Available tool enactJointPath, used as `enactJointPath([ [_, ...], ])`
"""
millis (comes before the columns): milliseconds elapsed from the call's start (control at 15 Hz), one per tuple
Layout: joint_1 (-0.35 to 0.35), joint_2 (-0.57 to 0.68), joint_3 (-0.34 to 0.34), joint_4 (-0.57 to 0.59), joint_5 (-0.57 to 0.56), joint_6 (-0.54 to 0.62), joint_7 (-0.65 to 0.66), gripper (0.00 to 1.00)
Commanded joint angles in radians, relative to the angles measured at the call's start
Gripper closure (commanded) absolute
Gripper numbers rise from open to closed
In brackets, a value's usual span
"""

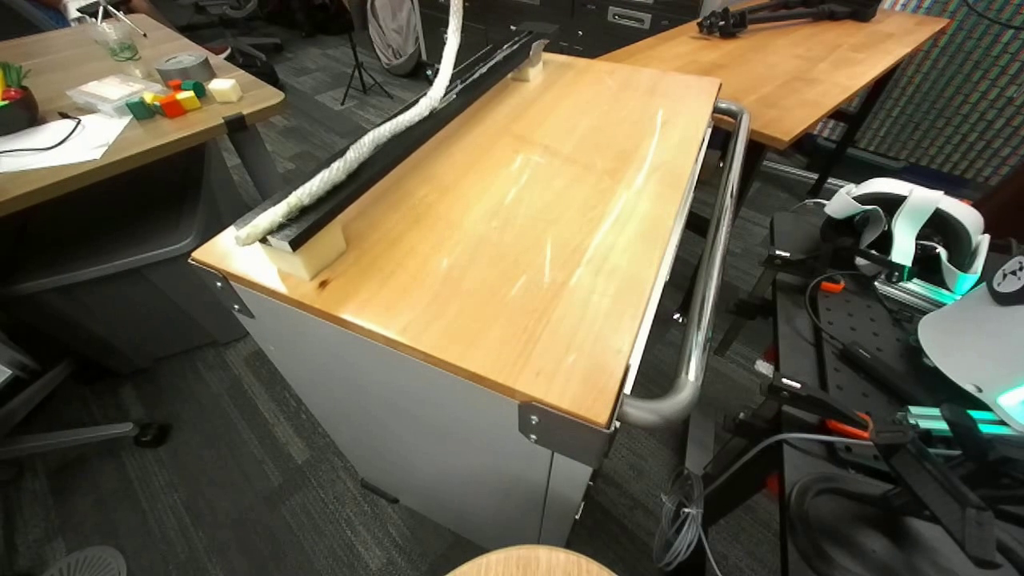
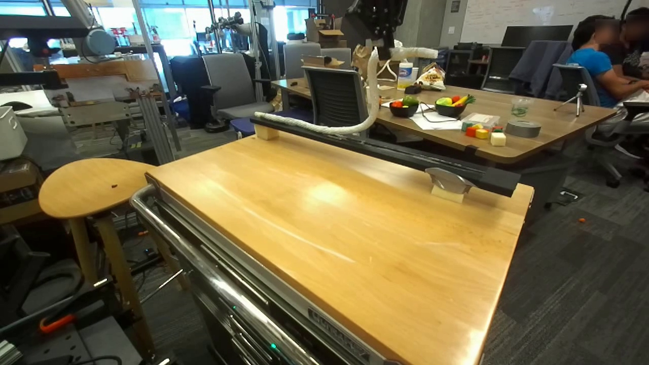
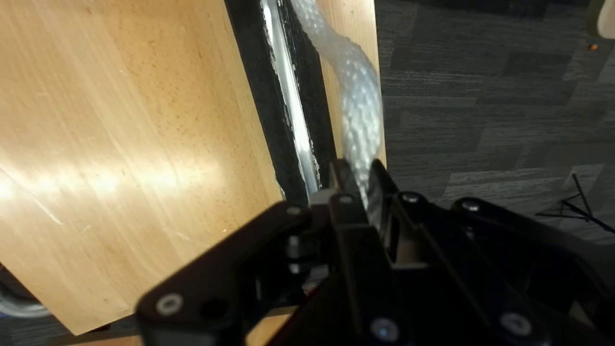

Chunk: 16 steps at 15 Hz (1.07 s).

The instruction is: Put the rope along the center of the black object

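Robot gripper (image 3: 358, 166) pinching a white rope (image 1: 352, 156), 1 end lying along a black rail (image 2: 405, 155), the gripped part aloft, 2 pale blocks (image 2: 447, 195) between rail and wooden tabletop (image 2: 304, 218).

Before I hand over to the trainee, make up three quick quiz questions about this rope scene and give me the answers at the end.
1. True or false: the gripper is shut on the rope.
2. What sits under the black rail at the end where the rope's tip lies?
3. Choose one. The rope rests on the black rail: A) nowhere; B) along part of it, then rises; C) from end to end.

Key: 1 true; 2 a pale block; 3 B.
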Motion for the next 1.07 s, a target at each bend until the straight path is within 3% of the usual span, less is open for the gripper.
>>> enactJointPath([
  [0, 0.016, 0.056, -0.014, 0.102, -0.021, -0.095, 0.016, 0.97],
  [1000, -0.014, 0.24, -0.062, 0.374, 0.005, -0.375, -0.011, 0.82],
])
